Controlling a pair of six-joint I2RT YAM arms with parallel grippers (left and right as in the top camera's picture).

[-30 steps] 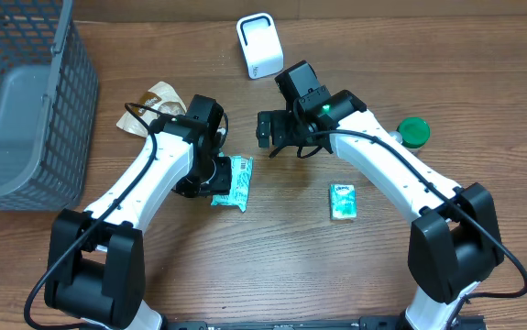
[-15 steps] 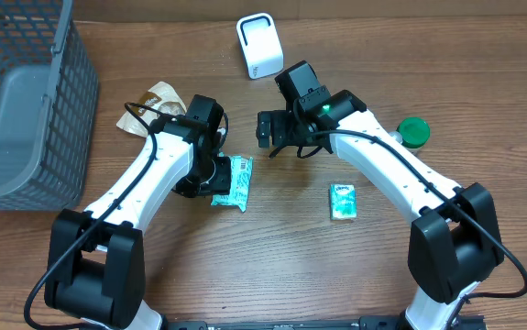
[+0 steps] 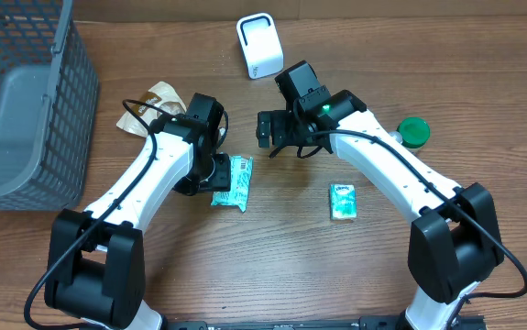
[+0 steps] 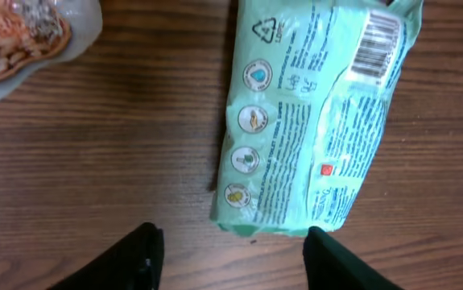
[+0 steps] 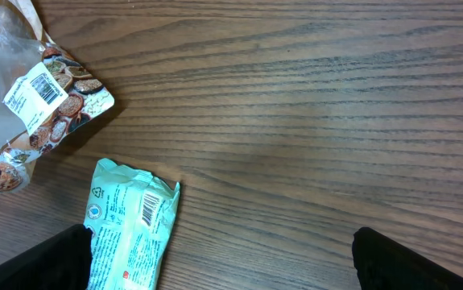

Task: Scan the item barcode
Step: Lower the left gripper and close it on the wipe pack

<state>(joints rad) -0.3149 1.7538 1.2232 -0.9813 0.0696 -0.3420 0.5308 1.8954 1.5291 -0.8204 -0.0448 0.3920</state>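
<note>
Overhead: two green packets (image 3: 231,181) (image 3: 343,201), one scanner (image 3: 259,46); left gripper (image 4: 237,259) and right gripper (image 5: 223,266) spread, empty.

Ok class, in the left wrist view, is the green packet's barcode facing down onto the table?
No, the barcode shows on the upturned face of the packet, near its top right corner.
</note>
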